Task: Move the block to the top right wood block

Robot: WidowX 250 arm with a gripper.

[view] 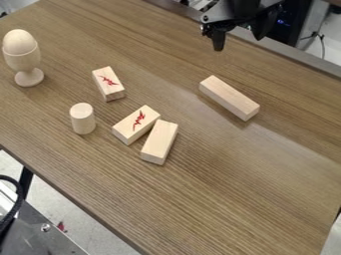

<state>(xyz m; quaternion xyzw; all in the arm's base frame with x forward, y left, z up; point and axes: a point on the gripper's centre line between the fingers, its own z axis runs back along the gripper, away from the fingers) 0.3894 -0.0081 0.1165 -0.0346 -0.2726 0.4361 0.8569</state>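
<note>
Camera view: A black two-finger gripper (238, 43) hangs above the far side of a brown wood-grain table (259, 174), near the top edge of the scene.
End effector: Open, its two fingers parted.
Top right block: A long, plain pale-wood block (228, 98) lies flat and slantwise, below the gripper and well apart from the other blocks.
Lower pair: A pale-wood block with a red jagged mark (136, 124) lies beside a plain pale-wood block (159, 142), their near corners touching or almost so; both rest flat near the middle.
Upper left block: A second red-marked wooden block (108, 83) lies on its own, up and left of the pair.
Cylinder: A short pale-wood cylinder (83, 118) stands upright, left of the pair.
Far left: A pale egg (20, 41) sits in a footed wooden cup (25, 62), standing upright.
</note>
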